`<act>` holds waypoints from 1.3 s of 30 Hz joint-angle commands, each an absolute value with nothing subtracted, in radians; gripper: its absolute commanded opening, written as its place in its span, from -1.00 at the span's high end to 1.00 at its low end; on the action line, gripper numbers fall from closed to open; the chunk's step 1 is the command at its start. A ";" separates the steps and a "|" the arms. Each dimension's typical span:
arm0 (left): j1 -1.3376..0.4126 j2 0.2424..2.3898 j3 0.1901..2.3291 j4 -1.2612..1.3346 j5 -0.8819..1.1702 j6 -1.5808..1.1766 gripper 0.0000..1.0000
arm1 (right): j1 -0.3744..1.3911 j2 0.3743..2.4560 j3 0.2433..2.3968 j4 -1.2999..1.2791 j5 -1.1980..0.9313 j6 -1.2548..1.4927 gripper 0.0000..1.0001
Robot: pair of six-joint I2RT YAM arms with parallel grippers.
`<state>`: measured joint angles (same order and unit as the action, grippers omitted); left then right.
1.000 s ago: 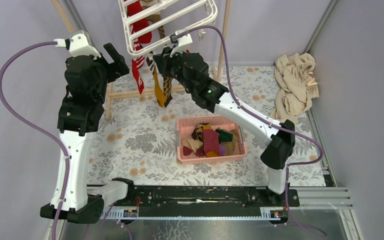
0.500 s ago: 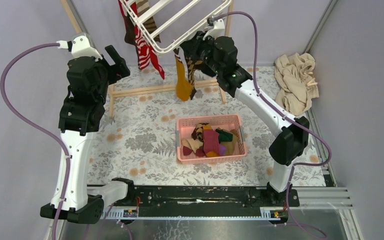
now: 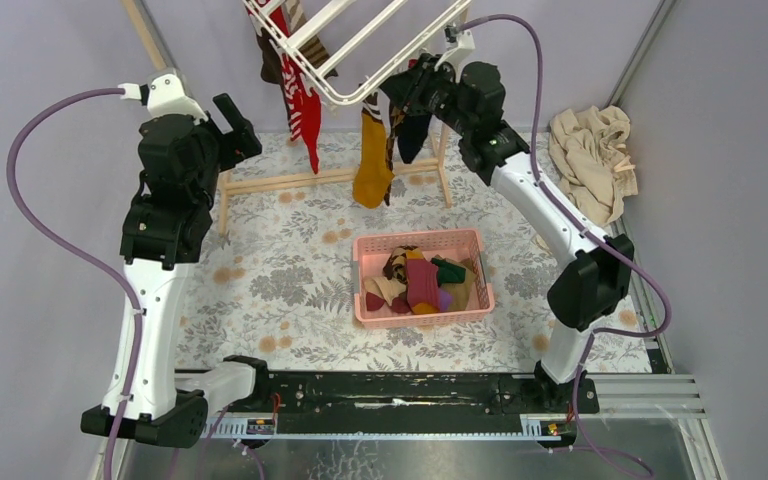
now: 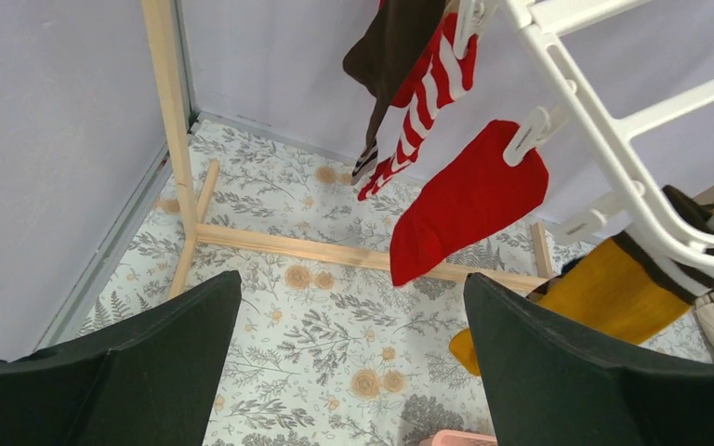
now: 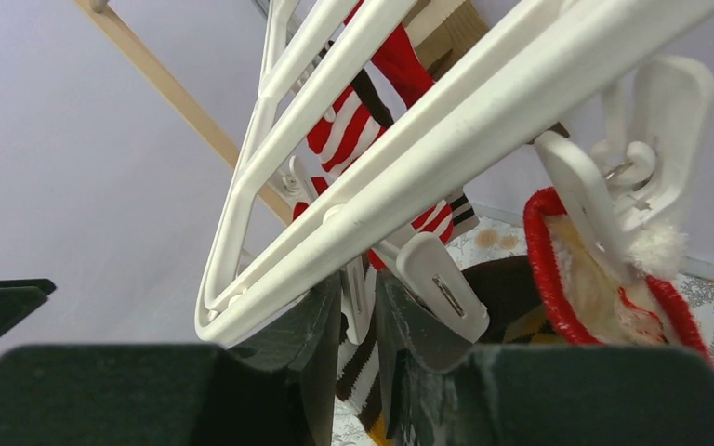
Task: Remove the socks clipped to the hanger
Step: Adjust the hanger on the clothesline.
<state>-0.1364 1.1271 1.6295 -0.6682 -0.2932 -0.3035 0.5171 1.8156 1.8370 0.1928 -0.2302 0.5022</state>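
Right end effector [image 5: 358, 311] pinched nearly shut on a white clip [image 5: 354, 279] under the rim of the tilted hanger [image 3: 345, 97], which hangs over the far desk. Left end effector [image 4: 351, 283] gapes, empty. Unclipping seems underway; the next move should draw the mustard sock [image 5: 359, 376] down and free.

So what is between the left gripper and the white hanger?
In the top view, a red-and-white striped sock and a dark brown sock, clipped to the hanger, hang there; the left wrist view adds a plain red sock.

Floral-patterned table [image 3: 280, 290]; on it pink basket [image 3: 425, 317], crumpled beige cloth [image 3: 590, 165], wooden frame base [image 3: 280, 181]
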 commanded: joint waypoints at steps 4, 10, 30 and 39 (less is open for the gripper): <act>-0.135 1.106 1.597 -0.649 -0.294 -0.299 -0.92 | 0.421 1.725 1.876 0.402 -0.289 0.581 0.44; -0.135 1.099 1.591 -0.646 -0.293 -0.302 -0.92 | 0.401 1.691 1.868 0.436 -0.394 0.632 0.42; -0.135 1.085 1.597 -0.656 -0.278 -0.308 -0.89 | 0.384 1.551 1.756 0.300 -0.510 0.596 0.08; -0.135 1.076 1.601 -0.666 -0.274 -0.305 -0.89 | 0.333 1.424 1.608 0.227 -0.438 0.590 -0.25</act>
<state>-0.1364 1.0973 1.5929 -0.6685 -0.2909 -0.3042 0.3717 1.5227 1.6470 0.2379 -0.4828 0.5987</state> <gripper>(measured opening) 0.949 0.610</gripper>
